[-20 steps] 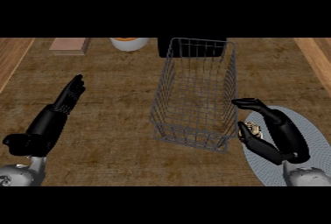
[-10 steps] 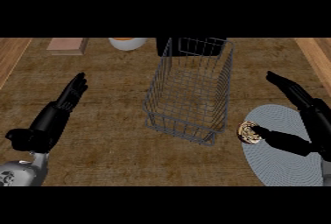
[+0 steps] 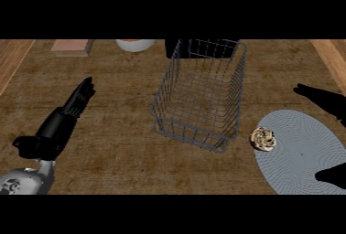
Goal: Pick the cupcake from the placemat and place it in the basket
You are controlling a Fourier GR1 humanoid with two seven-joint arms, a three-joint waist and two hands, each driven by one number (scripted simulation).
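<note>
So nothing is done yet: the cupcake (image 3: 264, 138) sits at the placemat's (image 3: 297, 157) nine o'clock edge, beside the empty wire basket (image 3: 199, 98); the right hand (image 3: 324, 99) hovers spread wide, holding nothing.

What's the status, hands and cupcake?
Left hand open, resting at left. Right hand at right edge, holding nothing. Cupcake on placemat edge beside basket. Nothing in the way.
</note>
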